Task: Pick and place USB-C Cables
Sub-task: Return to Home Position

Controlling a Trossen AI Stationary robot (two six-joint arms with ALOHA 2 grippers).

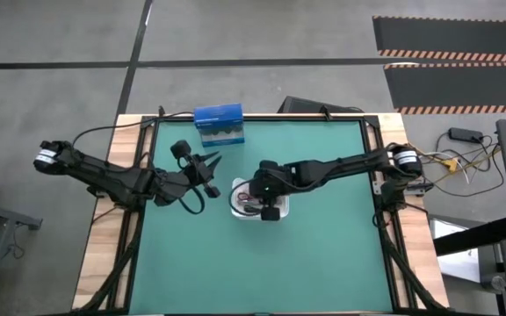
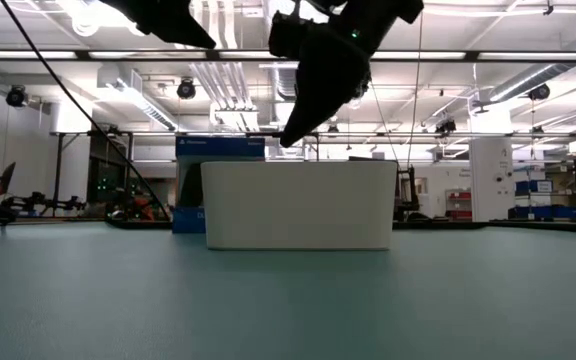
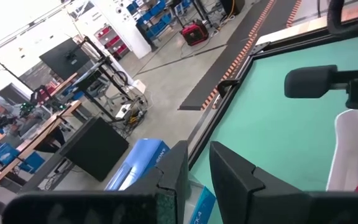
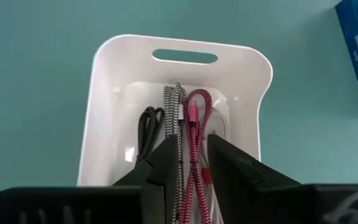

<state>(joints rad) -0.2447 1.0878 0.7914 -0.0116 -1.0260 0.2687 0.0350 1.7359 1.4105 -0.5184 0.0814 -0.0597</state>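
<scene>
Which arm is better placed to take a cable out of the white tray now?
The right arm, probably. The right gripper hangs directly above the white tray, fingers slightly apart over the magenta-red cable. The left gripper waits beside the tray, pointing across the table.

White tray (image 4: 104,93), black, grey-braided, magenta cables (image 4: 194,134); perhaps teal table (image 4: 36,74).

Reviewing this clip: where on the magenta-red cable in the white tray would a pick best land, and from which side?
Probably from straight above, on the looped upper half of the magenta-red cable. It lies lengthwise in the white tray, tight against the grey-silver cable, and the walls block any sideways approach. The right tool hangs over it, fingers slightly apart; closing across the bundle's narrow width there seems safest.
</scene>
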